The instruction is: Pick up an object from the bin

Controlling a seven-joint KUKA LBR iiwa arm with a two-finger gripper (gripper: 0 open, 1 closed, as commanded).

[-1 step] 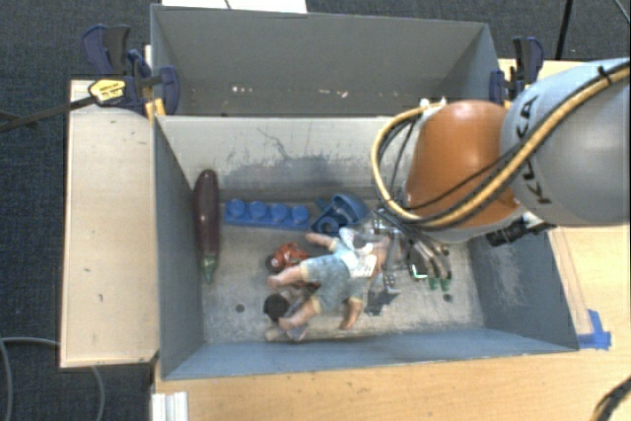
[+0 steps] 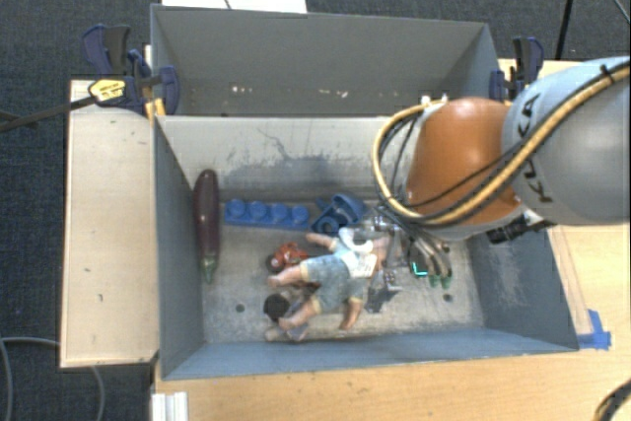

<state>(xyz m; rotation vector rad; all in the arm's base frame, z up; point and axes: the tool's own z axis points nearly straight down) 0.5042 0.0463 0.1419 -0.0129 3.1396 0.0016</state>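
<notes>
My gripper (image 2: 392,263) is low in the bin's right half, under the orange wrist cover, right against the right side of a doll (image 2: 333,277). The doll lies on the floor near the front wall, in a pale blue top and grey-blue trousers, with bare arms and legs spread out. A red-haired head (image 2: 285,258) lies at its left, and a dark-haired head (image 2: 276,308) lies lower left by the front wall. Just behind the doll is a blue rounded plastic piece (image 2: 344,209).
A row of blue studded bricks (image 2: 264,213) lies left of the rounded piece. A dark purple aubergine (image 2: 206,213) rests along the left wall. The arm and its cables cover the bin's right rear part.
</notes>
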